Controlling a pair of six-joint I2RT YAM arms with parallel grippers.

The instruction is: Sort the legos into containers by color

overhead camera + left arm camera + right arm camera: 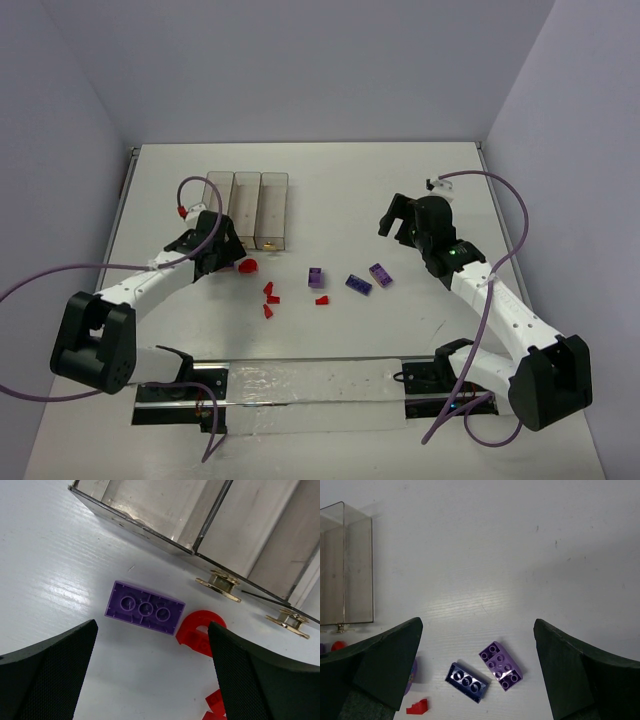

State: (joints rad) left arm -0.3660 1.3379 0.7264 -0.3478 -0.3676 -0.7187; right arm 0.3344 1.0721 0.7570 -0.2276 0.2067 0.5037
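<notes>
Three joined translucent bins (247, 208) stand at the back left. My left gripper (225, 257) is open and empty, low over the table just in front of them. In the left wrist view (152, 645) a purple brick (145, 613) lies studs down between the fingers, with a red arch piece (200, 632) beside the right finger. Small red bits (270, 292) and two purple bricks (358, 284) and a dark blue one lie mid-table. My right gripper (398, 215) is open and empty, held above and behind a purple brick and a dark blue one. I see no pale yellow pieces clearly.
Brass clasps (218, 586) stick out from the bins' near wall (150, 527). A red wedge (418, 707) and a bin corner (347, 570) show in the right wrist view. A shiny strip (300, 385) runs along the table's near edge between the arm bases.
</notes>
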